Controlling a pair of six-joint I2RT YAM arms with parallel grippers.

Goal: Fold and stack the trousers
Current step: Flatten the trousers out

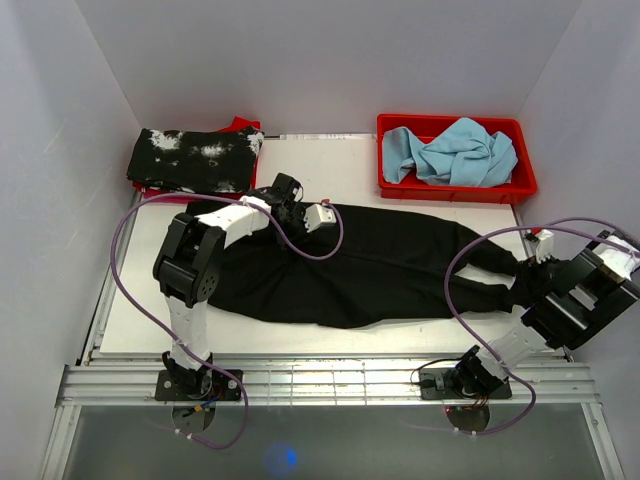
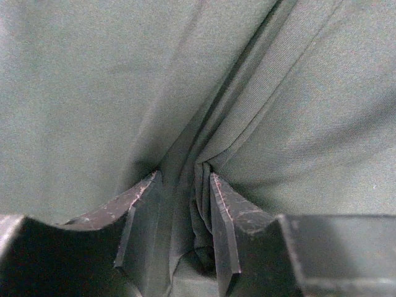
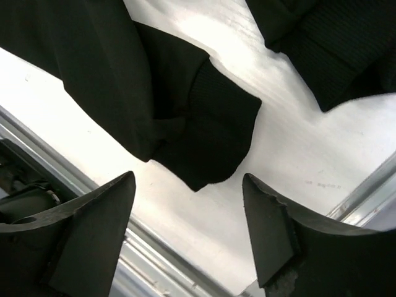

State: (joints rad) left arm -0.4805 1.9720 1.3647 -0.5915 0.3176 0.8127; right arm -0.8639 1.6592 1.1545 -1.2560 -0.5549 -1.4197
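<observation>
The plain black trousers (image 1: 370, 265) lie flat across the white table, waist to the left and leg cuffs to the right. My left gripper (image 1: 289, 206) is down on the waist end in from its far edge. In the left wrist view it (image 2: 184, 176) is partly open around a bunched fold of the trousers' fabric (image 2: 204, 192). My right gripper (image 1: 526, 287) hovers over the leg ends, open and empty. In the right wrist view it (image 3: 187, 179) stands just over the tip of one ribbed cuff (image 3: 213, 133). The other cuff (image 3: 337, 59) lies further off.
A red bin (image 1: 520, 188) holding a light blue cloth (image 1: 455, 150) stands at the back right. A black garment with white splotches (image 1: 195, 158) lies at the back left on something red. The metal rail (image 1: 330, 380) runs along the table's near edge.
</observation>
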